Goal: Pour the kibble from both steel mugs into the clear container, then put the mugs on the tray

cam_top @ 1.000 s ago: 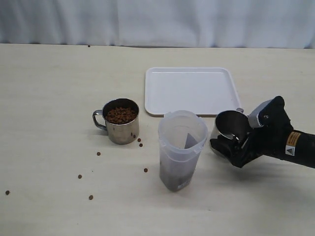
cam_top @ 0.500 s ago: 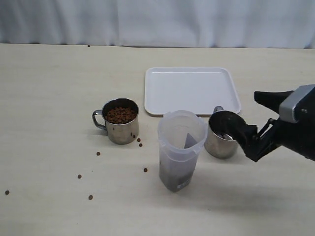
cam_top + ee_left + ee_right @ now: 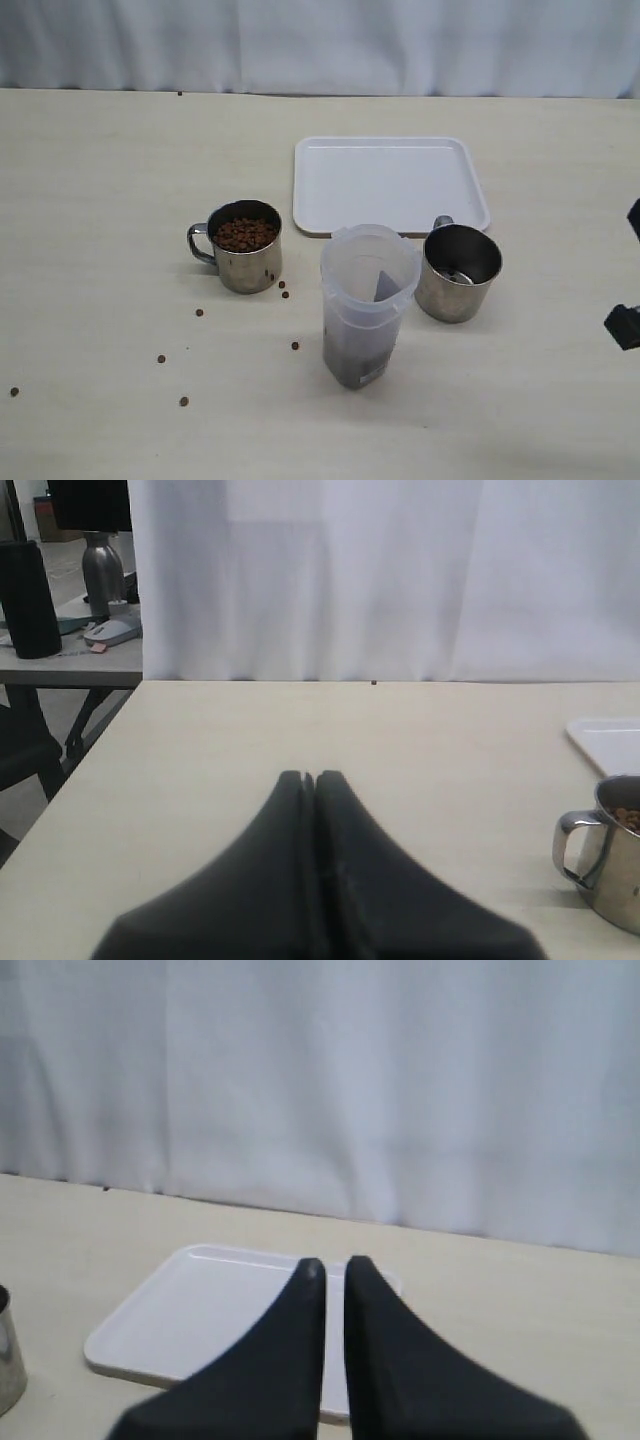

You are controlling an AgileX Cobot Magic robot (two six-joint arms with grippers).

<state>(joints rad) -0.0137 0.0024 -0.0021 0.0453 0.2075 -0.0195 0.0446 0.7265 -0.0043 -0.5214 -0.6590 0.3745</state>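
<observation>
One steel mug (image 3: 245, 250), full of kibble (image 3: 245, 234), stands left of the clear container (image 3: 368, 300). A little kibble (image 3: 353, 366) lies at the container's bottom. The other steel mug (image 3: 458, 275) stands upright and empty right of the container, just in front of the white tray (image 3: 390, 185). Only a black bit of the right arm (image 3: 624, 326) shows at the right edge, well clear of that mug. My right gripper (image 3: 334, 1263) holds nothing, its fingers a thin gap apart, facing the tray (image 3: 200, 1310). My left gripper (image 3: 309, 777) is shut and empty, the full mug (image 3: 612, 855) off to one side.
Several loose kibble pellets (image 3: 185, 401) lie scattered on the table in front of and left of the full mug. A white curtain hangs behind the table. A side table with a dark bottle (image 3: 28, 598) shows beyond the table's edge in the left wrist view.
The right gripper let go of the empty mug, which now stands upright beside the container. The right arm drew back to the right edge of the exterior view.
</observation>
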